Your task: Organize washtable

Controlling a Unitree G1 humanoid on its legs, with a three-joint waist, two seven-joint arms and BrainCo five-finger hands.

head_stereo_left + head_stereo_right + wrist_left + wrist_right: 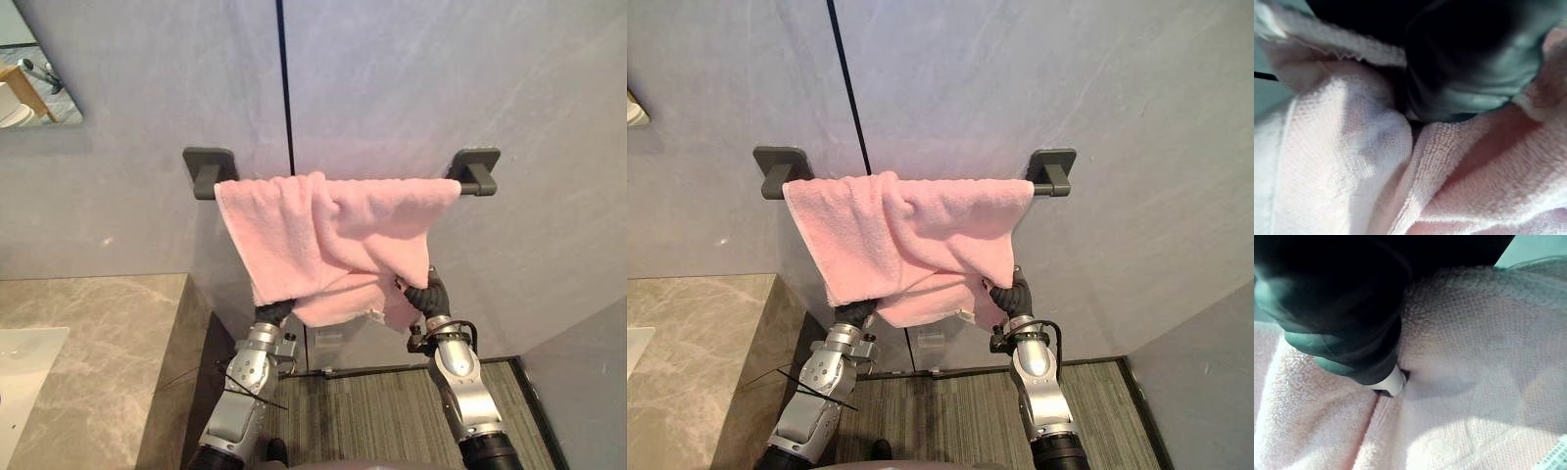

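Grey wall (392, 78); pink towel (323, 230) over rail (475, 172)

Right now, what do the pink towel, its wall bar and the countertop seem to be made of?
Pink towel: terry cloth, probably cotton; matte, with a nubby looped pile close up. Wall bar: dark grey matte mounts, metal or plastic, hard to tell. Countertop: beige stone or a stone-look slab, judging by its pale veining.
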